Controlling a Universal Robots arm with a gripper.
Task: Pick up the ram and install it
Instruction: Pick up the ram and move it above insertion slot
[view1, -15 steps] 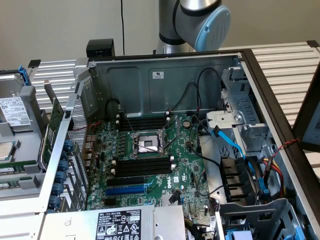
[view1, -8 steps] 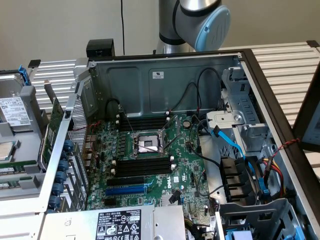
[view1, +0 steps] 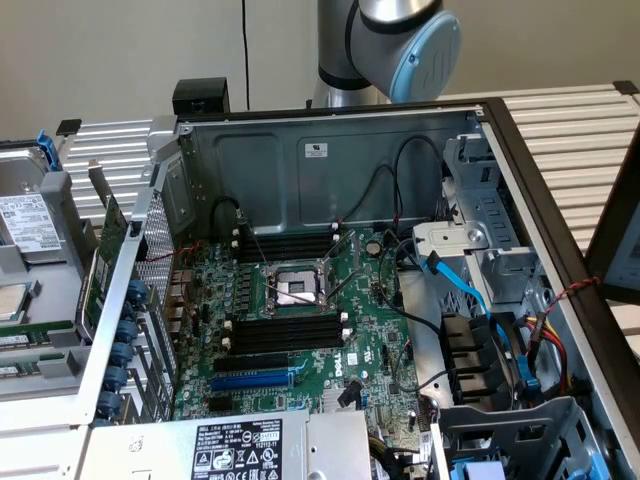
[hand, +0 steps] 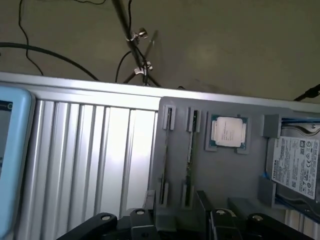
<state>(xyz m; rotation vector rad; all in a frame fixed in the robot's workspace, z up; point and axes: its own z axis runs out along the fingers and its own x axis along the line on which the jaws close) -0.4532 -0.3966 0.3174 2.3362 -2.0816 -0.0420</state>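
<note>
Since no stick is seated yet, the slatted table carries the open computer case with its black memory slots bare. At the exterior view's left, a grey tray stands the ram on edge, I judge for easy pinching. My gripper hovers near it, fingers wide, holding nothing.

The arm stands behind the open case and motherboard.
</note>
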